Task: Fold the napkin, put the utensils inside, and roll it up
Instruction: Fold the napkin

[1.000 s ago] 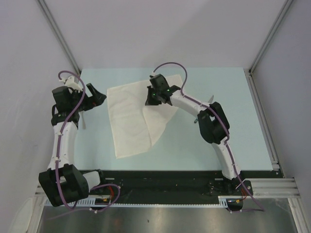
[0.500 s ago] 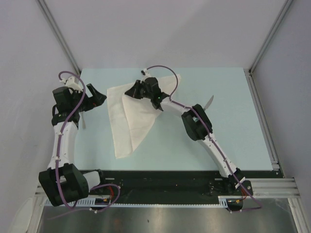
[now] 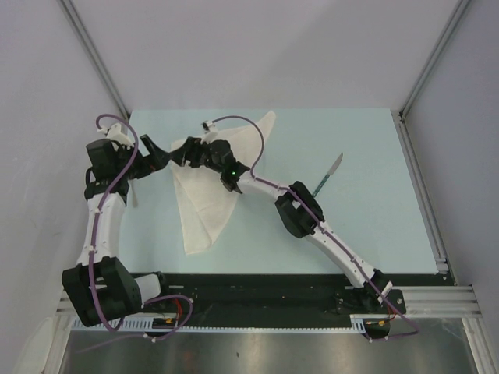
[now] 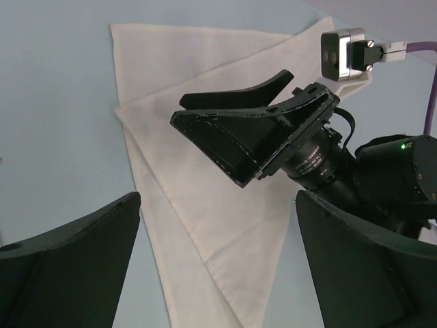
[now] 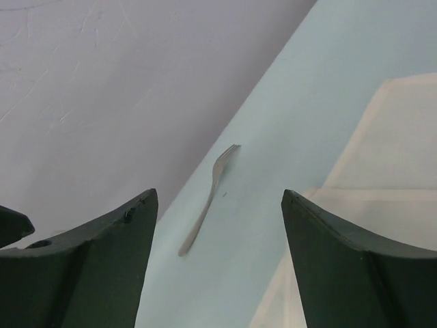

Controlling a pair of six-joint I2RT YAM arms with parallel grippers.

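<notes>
Napkin (image 3: 204, 209) lay folded toward the counter's far-left corner, with the knife (image 3: 329, 173) well apart to the right. Left wrist: left gripper (image 4: 218, 198) gaped, empty. Right wrist: right gripper (image 5: 218, 193) likewise. 1 fold looked made; fetching the knife came next.

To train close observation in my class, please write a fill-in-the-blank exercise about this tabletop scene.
1. The napkin is ___ in colour.
2. In the top view, the knife lies to the ___ of the napkin.
3. The left gripper and the right gripper both stand ___.
4. The right wrist view shows a metal ___ on the table.
Missing words: white; right; open; fork.
</notes>
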